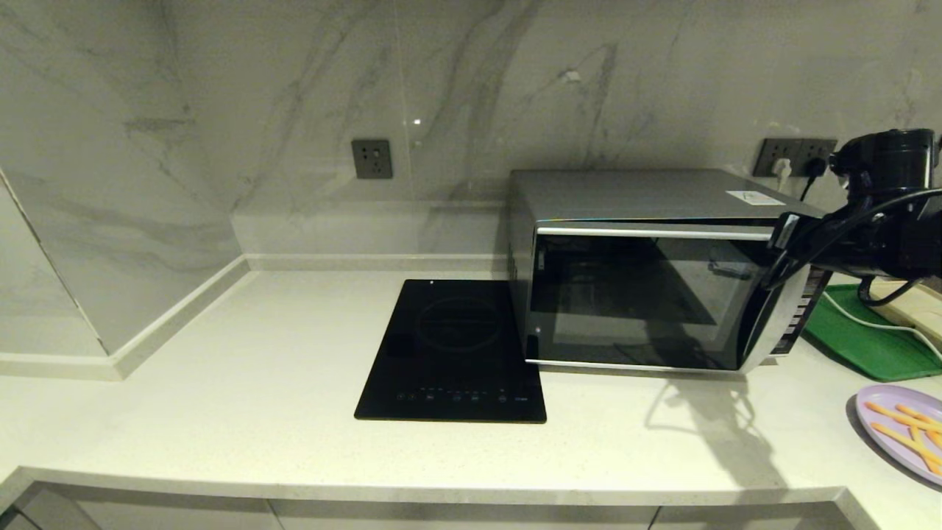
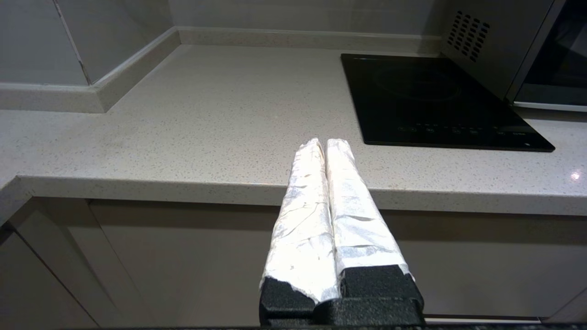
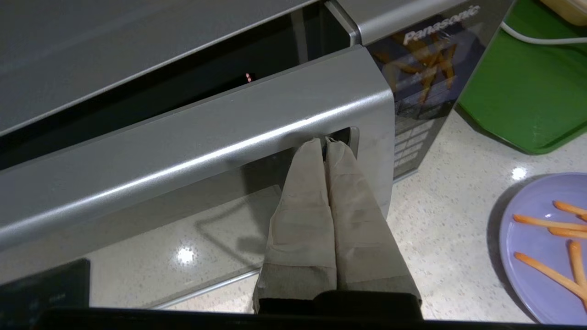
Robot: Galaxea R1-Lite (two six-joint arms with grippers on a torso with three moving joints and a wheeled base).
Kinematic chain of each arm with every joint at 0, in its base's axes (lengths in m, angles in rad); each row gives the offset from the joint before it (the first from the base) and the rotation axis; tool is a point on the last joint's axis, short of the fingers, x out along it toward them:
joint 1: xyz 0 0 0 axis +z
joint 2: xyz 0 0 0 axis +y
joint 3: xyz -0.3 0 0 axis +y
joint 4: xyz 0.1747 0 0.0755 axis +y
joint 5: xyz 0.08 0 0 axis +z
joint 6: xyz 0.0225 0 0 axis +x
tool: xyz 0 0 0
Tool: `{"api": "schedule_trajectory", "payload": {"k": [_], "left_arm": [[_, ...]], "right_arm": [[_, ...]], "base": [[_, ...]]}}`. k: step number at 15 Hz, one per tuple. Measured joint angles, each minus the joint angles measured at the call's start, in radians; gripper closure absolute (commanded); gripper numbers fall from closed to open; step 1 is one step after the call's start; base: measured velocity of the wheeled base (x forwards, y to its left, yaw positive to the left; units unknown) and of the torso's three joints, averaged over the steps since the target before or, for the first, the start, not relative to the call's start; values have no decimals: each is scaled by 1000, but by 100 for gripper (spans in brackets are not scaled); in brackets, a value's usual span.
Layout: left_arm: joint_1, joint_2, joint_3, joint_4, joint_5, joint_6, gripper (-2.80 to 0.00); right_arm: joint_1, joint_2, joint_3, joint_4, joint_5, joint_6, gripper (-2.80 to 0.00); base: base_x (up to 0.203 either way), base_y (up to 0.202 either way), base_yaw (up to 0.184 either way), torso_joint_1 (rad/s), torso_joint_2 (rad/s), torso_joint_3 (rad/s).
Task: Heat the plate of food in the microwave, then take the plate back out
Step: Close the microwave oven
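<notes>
On the pale speckled counter (image 1: 221,383), under a grey marble wall (image 1: 294,88), the microwave (image 1: 647,272) is sitting toward the right, and its dark glass door (image 3: 192,151) is standing a little way open, with a dark gap showing along its top edge. The right gripper (image 3: 324,141) is up at the top right corner of that door, with its two wrapped fingers (image 3: 302,192) pressed together and their tips touching the silver trim by a small notch; nothing is showing between them. The plate of food (image 1: 901,430) is lying on the counter near the right front edge, well apart from the microwave door, with thin orange fries on it. A green tray (image 1: 861,338) is lying behind the plate, just beside the microwave's button side, with a white cable (image 1: 876,320) crossing it. A flat black cooktop (image 1: 456,353) is lying just left of the microwave, touching its bottom corner or nearly so. Left of the cooktop the counter is running wide to a raised ledge (image 1: 176,316) by the wall. The left gripper (image 2: 321,142) is held up well above the height of the counter, with its white fingers closed together and holding nothing.
</notes>
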Motion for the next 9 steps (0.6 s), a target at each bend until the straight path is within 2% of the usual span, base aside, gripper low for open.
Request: {"api": "schedule_trajectory", "payload": {"k": [7,9], "left_arm": [[0,0,0,0,0,0,0],[0,0,0,0,0,0,0]], "right_arm": [[0,57,-36,-8,-2,3,0],[0,63,-37,-54,-3,-1,0]], "base": [[0,0,0,0,0,0],[0,0,0,0,0,0]]}}
